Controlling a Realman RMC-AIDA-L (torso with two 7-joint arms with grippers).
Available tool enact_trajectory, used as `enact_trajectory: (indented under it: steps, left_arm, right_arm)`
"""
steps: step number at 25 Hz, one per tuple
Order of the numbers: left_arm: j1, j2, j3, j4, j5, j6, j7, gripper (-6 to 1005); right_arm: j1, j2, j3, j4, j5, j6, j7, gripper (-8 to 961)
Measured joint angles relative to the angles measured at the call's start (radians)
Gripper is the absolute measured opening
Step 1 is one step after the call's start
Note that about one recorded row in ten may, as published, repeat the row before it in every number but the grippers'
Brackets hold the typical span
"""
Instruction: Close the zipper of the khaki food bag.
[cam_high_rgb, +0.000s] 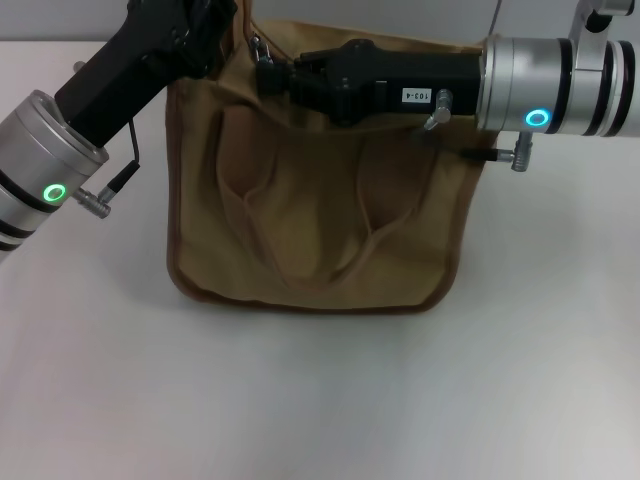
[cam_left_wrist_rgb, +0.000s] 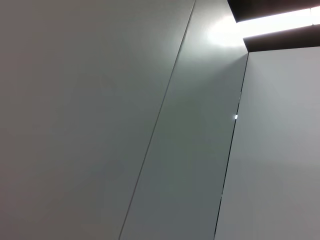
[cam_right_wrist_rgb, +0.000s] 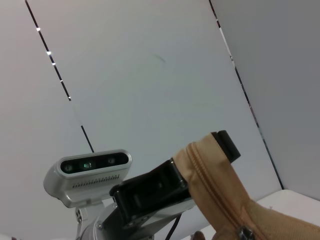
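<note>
1. The khaki food bag (cam_high_rgb: 320, 230) stands on the white surface (cam_high_rgb: 320, 400) with its broad front face and looped handles turned toward the robot, so the zipper runs along the top edge at the far side.
2. The left gripper (cam_high_rgb: 205, 35) has hold of the bag's top corner on the robot's left. In the right wrist view that corner is lifted into a peak between the dark fingers (cam_right_wrist_rgb: 226, 145), so the gripper is closed on the fabric. This hold probably anchors the end and keeps the zip line taut.
3. The zipper (cam_right_wrist_rgb: 212, 192) shows there as a row of teeth running down from the pinched peak toward a small metal piece (cam_right_wrist_rgb: 245, 232) at the frame's lower edge.
4. The right gripper (cam_high_rgb: 268, 72) reaches in from the robot's right along the top edge, its tip at a small silver piece, likely the pull tab (cam_high_rgb: 258, 45), close beside the left gripper.
5. Whether the right gripper actually grips the tab cannot be told.
6. The left wrist view shows only bare wall panels and a bright light strip.
</note>
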Motion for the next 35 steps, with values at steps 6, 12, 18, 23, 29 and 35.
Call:
enact_trajectory:
  steps: [6, 12, 18, 23, 29, 35]
  left_arm:
    - [0.003, 0.001, -0.004, 0.000, 0.000, -0.007, 0.002, 51]
    - [0.035, 0.006, -0.008, 0.015, -0.026, -0.007, 0.002, 52]
    - [0.081, 0.008, -0.009, 0.049, -0.085, -0.009, -0.005, 53]
    - [0.098, 0.009, -0.009, 0.056, -0.103, -0.009, -0.008, 54]
    - [0.105, 0.009, -0.016, 0.064, -0.104, -0.012, -0.007, 55]
    - [0.111, 0.009, -0.016, 0.069, -0.111, -0.017, -0.006, 56]
  right_arm:
    - [-0.014, -0.002, 0.000, -0.001, 0.001, -0.001, -0.009, 9]
    - [-0.032, -0.010, 0.000, -0.002, 0.001, -0.001, -0.010, 10]
    - [-0.049, -0.017, 0.005, -0.004, 0.001, -0.007, -0.010, 9]
    - [-0.054, -0.017, 0.004, -0.013, 0.002, -0.012, -0.010, 11]
    - [-0.099, -0.018, 0.006, -0.033, 0.010, -0.021, -0.010, 13]
    - [-0.186, -0.029, 0.000, -0.061, 0.082, -0.079, -0.009, 16]
